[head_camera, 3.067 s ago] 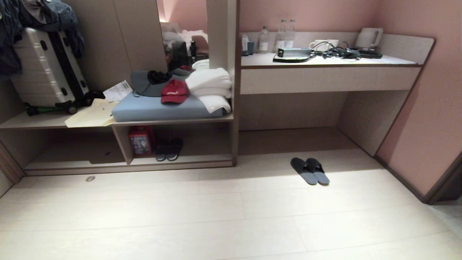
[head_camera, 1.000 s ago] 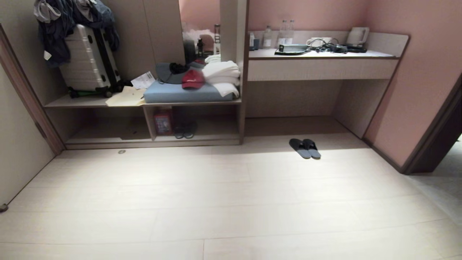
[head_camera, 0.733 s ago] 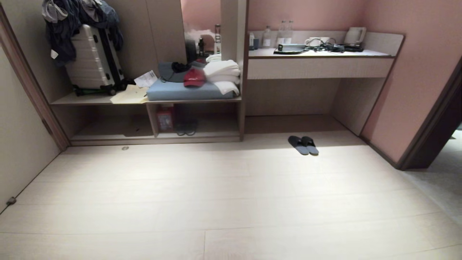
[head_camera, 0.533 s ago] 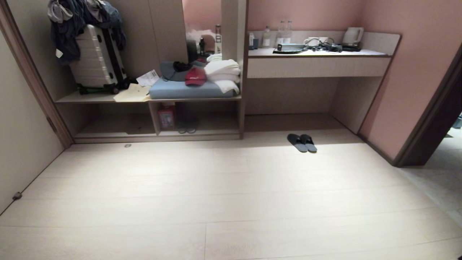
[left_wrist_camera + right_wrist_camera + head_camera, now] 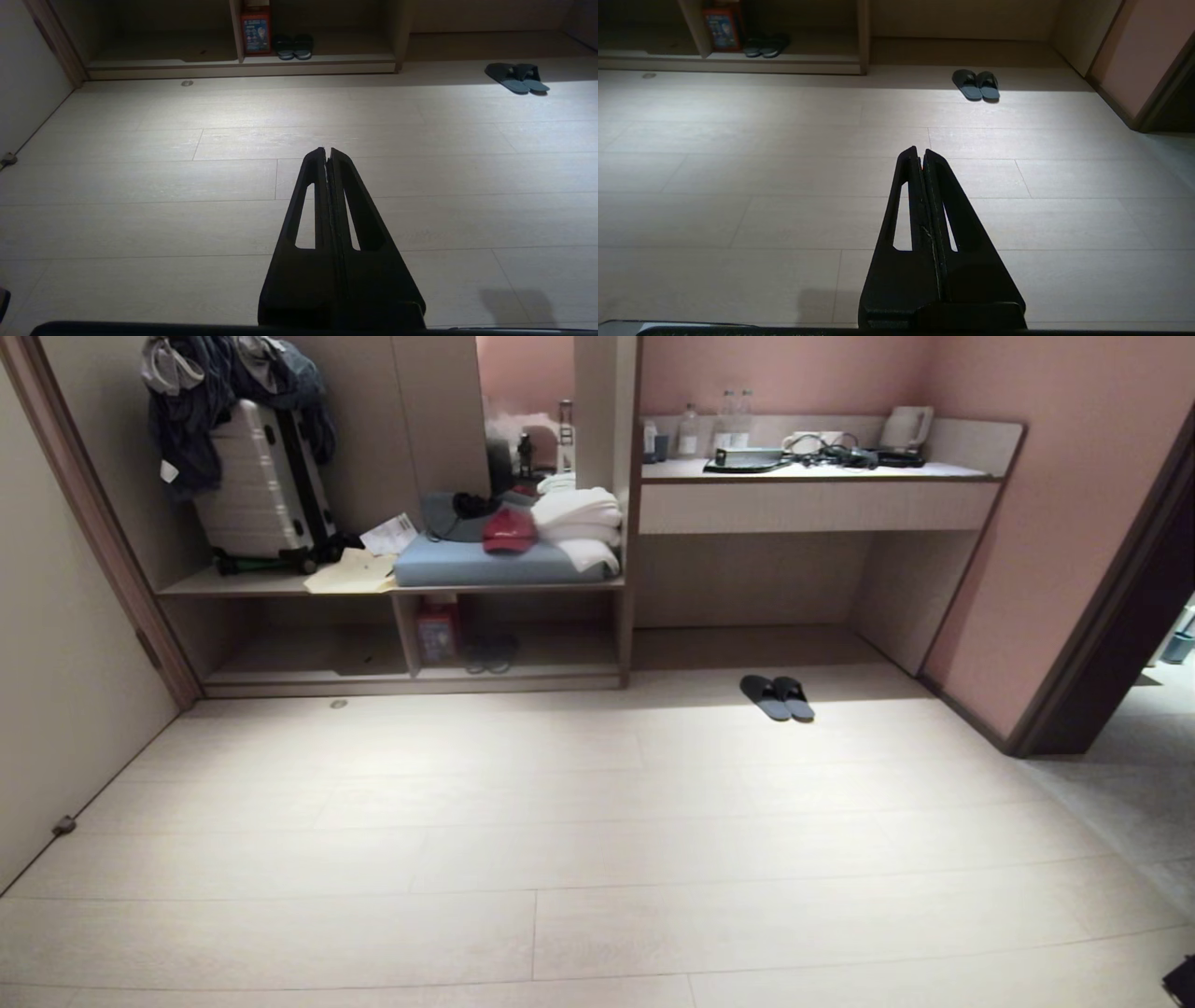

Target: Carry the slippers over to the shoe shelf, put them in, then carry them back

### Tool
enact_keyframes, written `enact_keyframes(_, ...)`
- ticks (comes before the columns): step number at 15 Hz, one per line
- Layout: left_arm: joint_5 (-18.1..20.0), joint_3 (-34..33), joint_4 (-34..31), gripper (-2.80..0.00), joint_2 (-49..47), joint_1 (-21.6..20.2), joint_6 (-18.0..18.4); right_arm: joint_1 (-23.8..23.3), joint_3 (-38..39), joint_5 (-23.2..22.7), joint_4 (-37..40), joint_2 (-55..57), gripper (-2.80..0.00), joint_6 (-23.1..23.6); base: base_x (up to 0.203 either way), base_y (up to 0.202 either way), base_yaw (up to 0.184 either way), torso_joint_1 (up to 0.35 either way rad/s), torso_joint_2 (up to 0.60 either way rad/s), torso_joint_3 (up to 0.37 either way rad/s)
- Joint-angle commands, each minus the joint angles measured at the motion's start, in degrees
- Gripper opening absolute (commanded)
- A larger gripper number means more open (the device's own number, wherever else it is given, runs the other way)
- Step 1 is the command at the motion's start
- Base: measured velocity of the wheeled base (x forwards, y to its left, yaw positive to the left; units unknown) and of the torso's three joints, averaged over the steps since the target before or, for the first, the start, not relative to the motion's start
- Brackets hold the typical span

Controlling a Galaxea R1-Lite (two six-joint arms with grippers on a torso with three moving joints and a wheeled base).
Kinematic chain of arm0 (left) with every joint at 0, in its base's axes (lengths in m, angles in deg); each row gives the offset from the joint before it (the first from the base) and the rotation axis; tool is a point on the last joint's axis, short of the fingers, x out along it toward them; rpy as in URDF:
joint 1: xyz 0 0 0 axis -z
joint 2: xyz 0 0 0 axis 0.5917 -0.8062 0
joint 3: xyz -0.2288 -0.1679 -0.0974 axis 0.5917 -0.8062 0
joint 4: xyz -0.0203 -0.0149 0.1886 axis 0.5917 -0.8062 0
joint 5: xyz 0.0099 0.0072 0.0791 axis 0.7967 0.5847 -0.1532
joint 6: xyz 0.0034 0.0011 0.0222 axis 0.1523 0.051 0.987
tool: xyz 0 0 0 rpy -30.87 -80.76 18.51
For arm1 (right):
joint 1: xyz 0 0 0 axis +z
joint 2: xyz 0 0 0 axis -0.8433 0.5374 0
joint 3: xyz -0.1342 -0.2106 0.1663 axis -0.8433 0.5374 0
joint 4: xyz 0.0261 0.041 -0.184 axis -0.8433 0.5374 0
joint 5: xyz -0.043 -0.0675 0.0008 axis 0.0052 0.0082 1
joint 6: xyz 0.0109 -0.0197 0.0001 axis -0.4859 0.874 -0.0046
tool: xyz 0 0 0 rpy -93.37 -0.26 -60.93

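- The slippers (image 5: 777, 696) lie side by side on the pale floor (image 5: 579, 821), out in front of the open space under the desk (image 5: 812, 504), touching each other.
- The shoe shelf (image 5: 411, 644) stands to the left of them, against the wall; its upright divider splits the low space in two.
- In the compartment right of the divider sit a red box (image 5: 437, 630) and a darker pair of slippers (image 5: 492, 653).
- On top of the shelf lie a blue cushion (image 5: 485, 563), a red cap (image 5: 509, 532), folded white towels (image 5: 577, 523), and a suitcase (image 5: 261, 490) further left.
- The left gripper (image 5: 327, 151) hangs over bare floor, well away from the slippers, its jaws pressed together and empty.
- The right gripper (image 5: 920, 150) does likewise, jaws clenched on nothing.
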Motion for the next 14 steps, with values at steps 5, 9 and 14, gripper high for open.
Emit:
enact_keyframes(5,-0.01,0.00,0.01,-2.80,-0.05,0.00,0.05,0.01,0.00,0.11,0.01,0.16,-2.80,0.08,0.000,0.000,0.000,0.000,0.00,0.000)
enact_keyframes(9,-0.01,0.00,0.01,-2.80,-0.05,0.00,0.00,-0.06,0.00,0.20,0.01,0.25,-2.80,-0.01,0.000,0.000,0.000,0.000,0.00,0.000)
enact_keyframes(14,-0.01,0.00,0.01,-2.80,0.00,-0.04,0.05,-0.02,0.00,0.20,0.01,0.13,-2.80,0.02,0.000,0.000,0.000,0.000,0.00,0.000)
